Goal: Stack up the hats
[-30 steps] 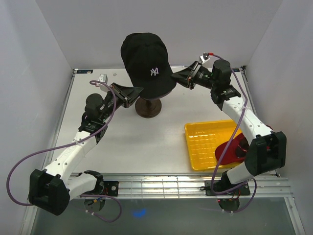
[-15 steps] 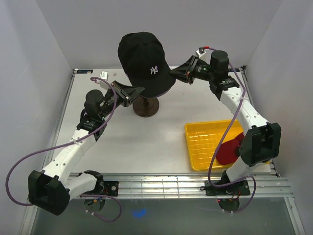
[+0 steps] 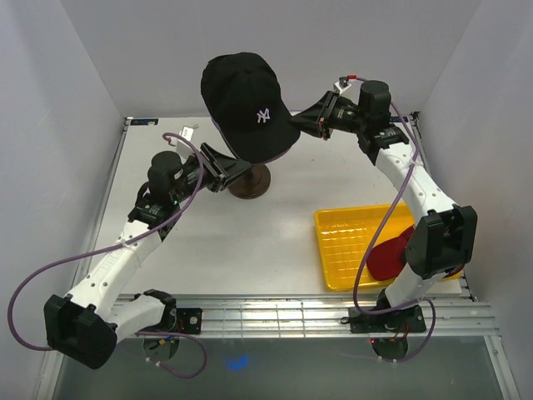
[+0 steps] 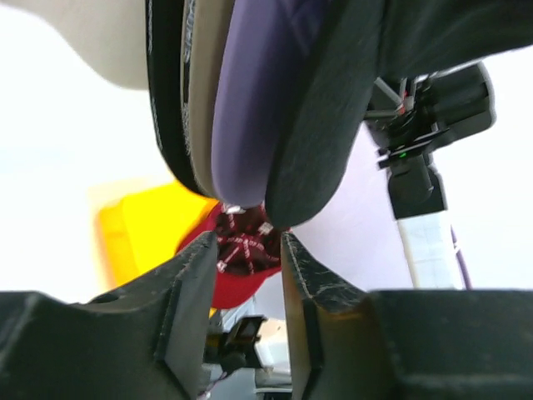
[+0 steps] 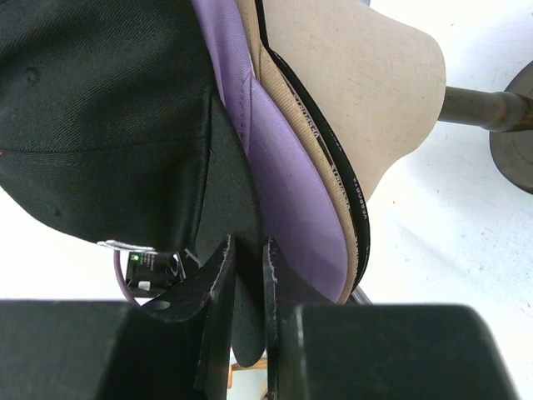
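NY cap (image 3: pixel 247 104) sits on top of the stack on the head (image 5: pixel 350 83), upper centre of the top view, tilted. Brims are nested beneath it: lavender cap (image 4: pixel 258 100), tan cap (image 4: pixel 204 83), black cap (image 4: pixel 162 83). Right tool (image 5: pixel 247 246) pinches the NY cap's brim from the right side. Left tool (image 4: pixel 247 246) is spread just under the brim tips, nothing between its fingers. Red cap (image 3: pixel 390 254) lies in the yellow tray (image 3: pixel 346 242), lower right of the worktop (image 3: pixel 250 242), well apart from the stack.

A beige egg-shaped mannequin head (image 5: pixel 358 92) tops a dark wooden stand (image 3: pixel 252 185) on the white worktop (image 3: pixel 233 250); a yellow grid-bottomed plastic tray (image 3: pixel 346 242) sits right.
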### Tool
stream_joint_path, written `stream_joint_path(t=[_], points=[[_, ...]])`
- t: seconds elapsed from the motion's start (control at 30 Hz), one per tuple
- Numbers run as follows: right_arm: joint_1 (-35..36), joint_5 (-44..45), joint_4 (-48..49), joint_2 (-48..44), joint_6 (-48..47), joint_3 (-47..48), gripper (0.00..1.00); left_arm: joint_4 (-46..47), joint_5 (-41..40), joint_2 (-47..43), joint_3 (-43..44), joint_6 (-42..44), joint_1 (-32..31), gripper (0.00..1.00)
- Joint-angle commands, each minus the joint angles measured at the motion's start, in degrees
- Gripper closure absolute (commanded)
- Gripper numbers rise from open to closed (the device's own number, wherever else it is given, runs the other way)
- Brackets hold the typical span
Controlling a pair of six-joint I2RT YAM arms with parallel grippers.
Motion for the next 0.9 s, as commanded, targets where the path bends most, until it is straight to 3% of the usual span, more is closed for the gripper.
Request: stream_joint_path(t=[0.0, 0.33, 0.53, 0.6, 0.7, 0.87], points=[[-0.41, 5.19, -9.36, 4.62, -5.90, 0.14, 0.92, -12.19, -1.70, -2.74, 6.48, 6.24, -0.61, 0.53], [-0.49, 4.31, -12.69, 9.36, -8.00, 5.76, 0.90, -26.71, -15.14, -4.59, 20.11, 14.59, -0.35, 0.48], [-0.76, 3.52, -15.07, 12.09, -9.94, 9.28, 0.90, -37.43, -29.30, 4.62, 42.51, 23.29, 3.76, 0.46], [-0.84, 2.99, -16.74, 13.49, -10.81, 11.39, 0.90, -37.97, -28.00, 9.79, 49.35, 24.35, 6.58, 0.45], [-1.28, 1.85, -17.97, 15.16, -11.96, 13.58, 0.90, -37.19, -18.35, 17.17, 55.79, 24.26, 14.75, 0.45], [-1.63, 0.27, -19.55, 17.45, -13.62, 16.49, 0.90, -29.12, -3.15, 25.55, 57.92, 21.63, 26.00, 0.46]])
